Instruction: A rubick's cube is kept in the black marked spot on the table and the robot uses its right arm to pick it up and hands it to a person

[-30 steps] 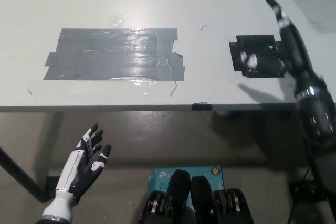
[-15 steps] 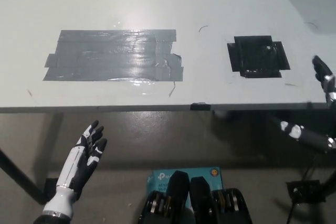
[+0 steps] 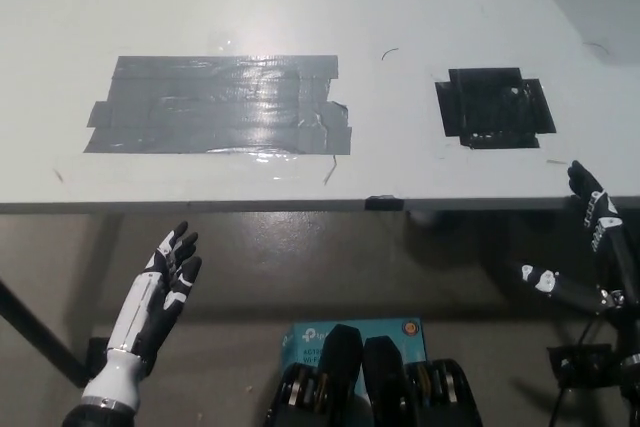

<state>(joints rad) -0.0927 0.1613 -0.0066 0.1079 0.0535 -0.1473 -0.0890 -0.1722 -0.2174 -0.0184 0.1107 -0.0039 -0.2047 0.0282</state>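
The black marked spot on the white table is bare; no Rubik's cube shows anywhere in the head view. My black right hand is raised at the table's front edge at the right, open with fingers spread, holding nothing. My white left hand rests at the lower left in front of the table, open with fingers apart. No person is in view.
A large patch of grey tape lies on the table's left half. The table's front edge runs across the middle of the picture. A blue box sits on the floor below.
My right arm has pulled back from over the black spot and come down near the table's front edge. The left hand has barely moved.
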